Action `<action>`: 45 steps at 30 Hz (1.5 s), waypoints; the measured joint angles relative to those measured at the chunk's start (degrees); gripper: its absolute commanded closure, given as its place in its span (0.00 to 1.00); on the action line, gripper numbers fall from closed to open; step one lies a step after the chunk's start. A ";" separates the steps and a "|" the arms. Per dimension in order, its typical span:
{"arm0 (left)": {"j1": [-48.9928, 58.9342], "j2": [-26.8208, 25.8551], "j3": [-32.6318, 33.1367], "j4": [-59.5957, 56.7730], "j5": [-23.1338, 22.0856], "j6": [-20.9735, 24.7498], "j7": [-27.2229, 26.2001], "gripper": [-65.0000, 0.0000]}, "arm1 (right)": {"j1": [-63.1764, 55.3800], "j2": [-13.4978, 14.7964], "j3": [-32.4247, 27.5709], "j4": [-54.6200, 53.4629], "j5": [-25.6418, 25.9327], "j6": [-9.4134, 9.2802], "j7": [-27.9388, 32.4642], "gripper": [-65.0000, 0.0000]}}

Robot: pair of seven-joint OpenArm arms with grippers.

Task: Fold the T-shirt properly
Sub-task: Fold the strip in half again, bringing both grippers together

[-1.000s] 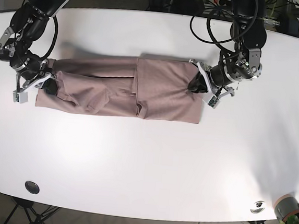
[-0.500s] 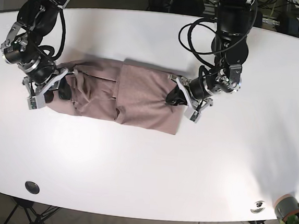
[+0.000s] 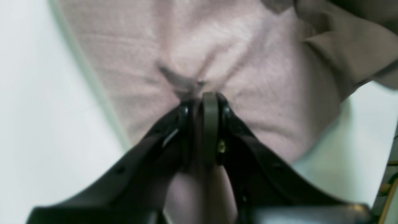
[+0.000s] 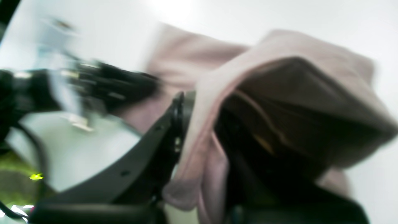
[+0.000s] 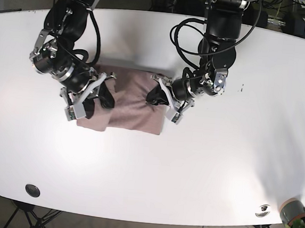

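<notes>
Left wrist view: the left gripper (image 3: 203,99) has its black jaws clenched on a pinch of the dusty-pink cotton T-shirt (image 3: 217,53). Creases fan out from the pinch, and the fabric spreads ahead of the jaws, with the white table (image 3: 37,102) showing on both sides of it.

Right wrist view: blurred, but the right gripper (image 4: 199,124) grasps a doubled-over edge of the T-shirt (image 4: 279,81). The cloth is caught between the jaws and drapes in a raised fold to one side of them. The other arm's black gripper (image 4: 118,87) lies at the left.

Base view: the T-shirt (image 5: 134,104) lies bunched into a short rectangle on the white table (image 5: 152,178), directly between the two grippers. The right gripper (image 5: 101,96) holds one end, the left gripper (image 5: 158,97) the opposite end.
</notes>
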 measured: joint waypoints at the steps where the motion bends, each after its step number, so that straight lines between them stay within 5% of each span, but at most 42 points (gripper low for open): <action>1: 0.17 0.37 0.09 -0.02 0.22 -0.02 -0.04 0.94 | 0.35 -1.20 -0.72 -0.83 0.72 0.00 0.50 0.97; 11: 0.33 0.61 0.15 -0.13 -0.17 -0.09 -0.59 0.94 | 3.21 -3.78 -5.66 -7.08 -4.63 -0.13 3.56 0.89; 23: 0.28 0.44 0.15 -0.15 -0.20 -0.20 -0.42 0.94 | 3.17 -3.76 -16.72 -7.13 -19.21 0.02 10.34 0.28; 28: 0.28 0.44 0.15 -0.07 -0.22 -0.24 -0.42 0.94 | 2.36 -3.82 -18.23 -5.20 -21.79 0.44 10.78 0.28; 32: 0.35 0.33 -0.07 0.96 -0.52 -0.42 0.26 0.94 | 0.76 -0.74 -16.83 -0.48 -16.98 0.48 10.84 0.28; 37: 1.42 -0.94 -0.94 7.50 -3.85 0.15 2.91 0.94 | -0.90 -0.20 -6.93 0.24 -6.67 0.37 10.88 0.28; 45: 3.85 -7.10 -4.15 20.87 -11.34 0.44 2.27 0.94 | -2.97 1.99 -6.23 -3.58 -4.44 0.00 11.10 0.37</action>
